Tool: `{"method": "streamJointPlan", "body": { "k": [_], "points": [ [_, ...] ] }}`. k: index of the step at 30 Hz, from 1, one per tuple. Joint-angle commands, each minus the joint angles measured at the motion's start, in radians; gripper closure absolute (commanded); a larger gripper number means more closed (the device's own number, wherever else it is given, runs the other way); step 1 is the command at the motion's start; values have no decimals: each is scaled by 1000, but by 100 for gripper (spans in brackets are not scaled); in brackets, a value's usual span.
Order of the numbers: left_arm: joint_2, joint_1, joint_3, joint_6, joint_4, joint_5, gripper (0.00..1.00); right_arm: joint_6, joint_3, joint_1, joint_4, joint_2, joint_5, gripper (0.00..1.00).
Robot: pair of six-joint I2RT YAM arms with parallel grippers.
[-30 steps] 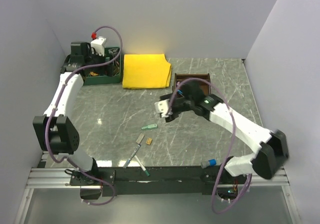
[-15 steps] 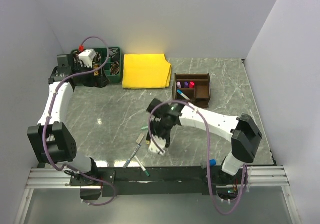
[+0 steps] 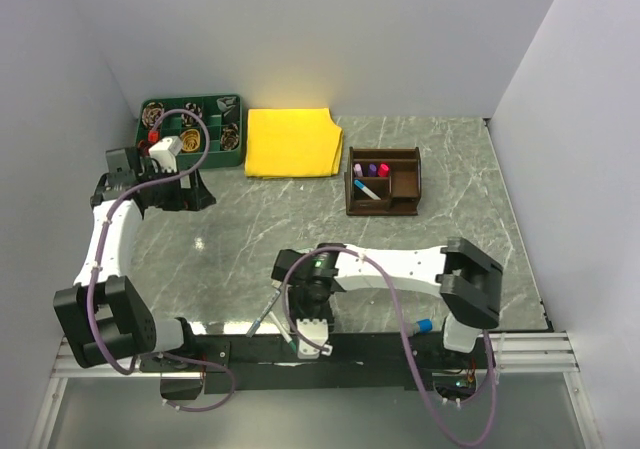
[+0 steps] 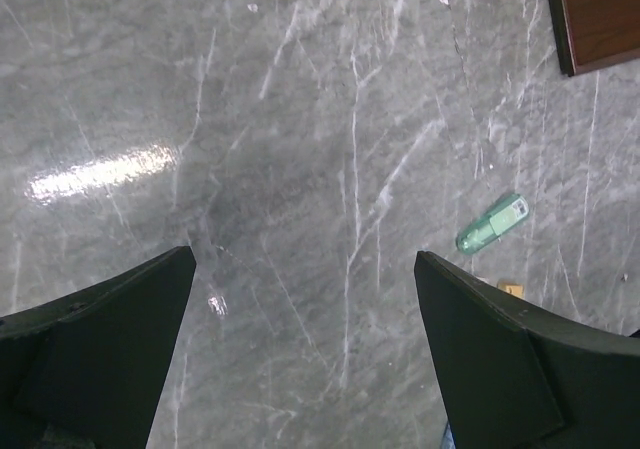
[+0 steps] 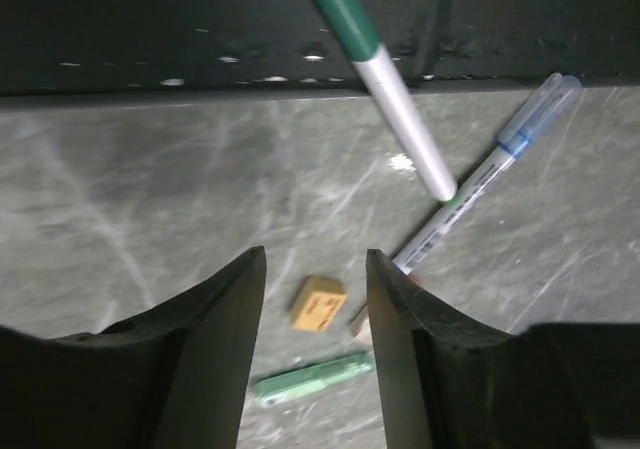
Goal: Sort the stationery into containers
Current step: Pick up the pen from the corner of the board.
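My right gripper (image 5: 315, 259) is open, its jaws either side of a tan eraser block (image 5: 319, 302) on the table; I cannot tell if they touch it. A green block (image 5: 315, 379) lies just behind the eraser. A green-capped marker (image 5: 385, 69) and a blue-capped pen (image 5: 490, 169) lie by the near table edge, and both show in the top view (image 3: 287, 337) (image 3: 263, 317). My right gripper (image 3: 298, 287) hides the eraser there. The brown organiser (image 3: 405, 204) holds several pens. My left gripper (image 4: 305, 269) is open and empty over bare table (image 3: 195, 195).
A green tray (image 3: 190, 100) with coiled items stands at the back left, and a yellow cloth (image 3: 290, 141) lies beside it. The black rail (image 3: 380, 347) runs along the near edge, with a blue-capped item (image 3: 422, 325) on it. The green block (image 4: 492, 223) shows in the left wrist view.
My right arm swung from beside the organiser down to the loose items at the near edge. My left arm drew back from the green tray to over the table.
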Motion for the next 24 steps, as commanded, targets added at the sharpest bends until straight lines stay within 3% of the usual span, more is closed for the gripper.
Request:
{"method": "streamJointPlan", "body": {
  "k": [1,5,24],
  "points": [
    [21,14,27,-3,-7,-36,1,-61,83,35,49,72,-4,49],
    [86,16,109,0,-53,-50,2,-54,126,82,35,131,-19,52],
    [95,26,133,-21,-29,-90,2,-123,206,171,-86,239,-28,55]
  ]
}}
